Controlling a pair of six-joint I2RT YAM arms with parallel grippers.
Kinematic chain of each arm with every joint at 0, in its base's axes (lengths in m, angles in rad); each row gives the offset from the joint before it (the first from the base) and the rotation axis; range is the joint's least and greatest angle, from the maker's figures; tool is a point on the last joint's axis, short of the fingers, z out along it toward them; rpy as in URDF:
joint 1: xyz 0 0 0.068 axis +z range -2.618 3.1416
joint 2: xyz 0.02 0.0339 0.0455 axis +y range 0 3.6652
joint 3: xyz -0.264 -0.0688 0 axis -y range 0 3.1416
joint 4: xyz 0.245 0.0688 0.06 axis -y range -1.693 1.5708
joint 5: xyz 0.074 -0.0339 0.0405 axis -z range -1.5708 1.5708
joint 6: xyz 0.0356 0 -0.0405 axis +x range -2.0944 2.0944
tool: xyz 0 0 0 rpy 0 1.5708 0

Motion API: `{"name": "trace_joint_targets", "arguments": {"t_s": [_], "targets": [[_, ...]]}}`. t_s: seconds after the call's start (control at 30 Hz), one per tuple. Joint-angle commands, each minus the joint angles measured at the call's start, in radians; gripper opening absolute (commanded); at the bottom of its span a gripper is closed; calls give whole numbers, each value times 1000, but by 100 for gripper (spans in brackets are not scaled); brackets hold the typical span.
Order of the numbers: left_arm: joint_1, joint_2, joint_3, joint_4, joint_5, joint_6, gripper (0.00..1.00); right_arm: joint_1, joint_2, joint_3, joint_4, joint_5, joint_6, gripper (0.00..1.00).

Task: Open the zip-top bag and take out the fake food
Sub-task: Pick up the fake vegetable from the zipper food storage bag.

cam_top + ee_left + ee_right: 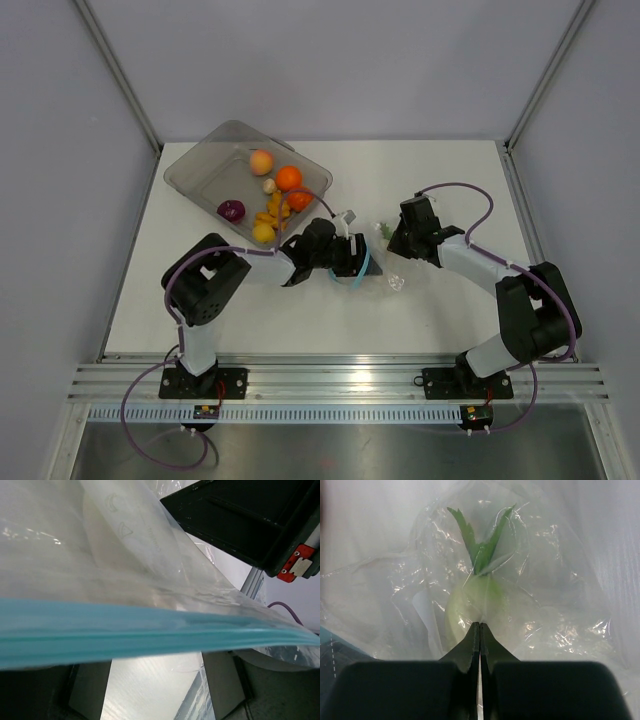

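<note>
The clear zip-top bag (385, 272) lies mid-table between my two grippers. Its teal zip strip (150, 630) runs across the left wrist view, close to the camera and over my left gripper (156, 655). That gripper's fingers (220, 680) stand wide apart below the strip, and their tips are hidden. My right gripper (480, 625) is shut on the bag's plastic (560, 595), just in front of a white radish with green leaves (470, 605) inside the bag. In the top view the left gripper (352, 258) is at the strip (365, 265), and the right gripper (393, 243) is at the bag's far end.
A grey translucent tray (200, 160) stands at the back left. It holds a peach (261, 162), two orange balls (289, 177), a purple piece (231, 210), yellow-orange bits (268, 215) and a beige piece (269, 186). The right arm's black body (250, 515) fills the upper right of the left wrist view.
</note>
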Motion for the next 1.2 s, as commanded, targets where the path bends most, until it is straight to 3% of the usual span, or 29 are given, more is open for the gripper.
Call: {"name": "trace_joint_targets", "arguments": {"t_s": [0.0,0.2,0.37,0.5,0.8,0.87,1.17], "targets": [[-14,4,47,-2,-15,36,71,10,-18,-11,15,-19,3,0],[-26,50,93,-31,-9,48,70,10,-1,-16,35,-69,14,0],[-31,73,112,-49,-8,52,59,7,18,-13,45,-119,20,0],[-31,47,90,-43,-32,56,56,-3,10,-16,43,-117,24,0],[-29,-37,37,-23,-77,65,56,-9,-85,-31,8,-19,11,0],[-29,-48,30,-28,-91,63,61,-10,-112,-36,3,15,3,0],[-29,-70,12,-31,-118,68,64,-10,-241,-57,-9,76,-17,0]]}}
